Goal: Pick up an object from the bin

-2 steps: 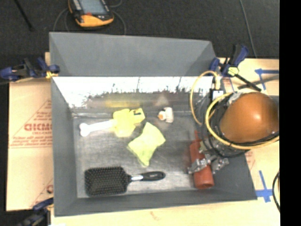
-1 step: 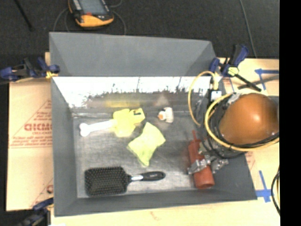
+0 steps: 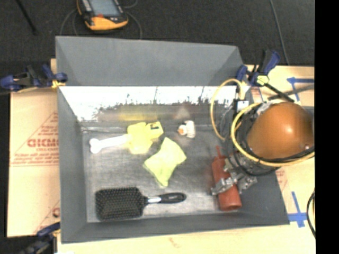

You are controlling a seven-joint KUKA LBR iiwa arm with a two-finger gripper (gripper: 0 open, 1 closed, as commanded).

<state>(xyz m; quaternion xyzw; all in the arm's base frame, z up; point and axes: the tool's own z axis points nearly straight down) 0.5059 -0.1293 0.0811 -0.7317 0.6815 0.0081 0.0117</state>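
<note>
My gripper (image 3: 231,184) is down at the right side of the bin, directly over a red cylinder-like thing (image 3: 230,200) that lies lengthwise near the right wall. The red thing shows on both sides of the gripper, with one end toward the bin's front and the other toward the back. A yellow-green cloth (image 3: 165,161) lies crumpled to the left of the gripper, in the middle of the floor. A small white and orange piece (image 3: 185,129) sits further back.
A yellow brush with a white handle (image 3: 128,138) lies at the middle left. A black hairbrush (image 3: 127,202) rests along the front wall. The arm's orange dome and yellow cables hang over the bin's right rim.
</note>
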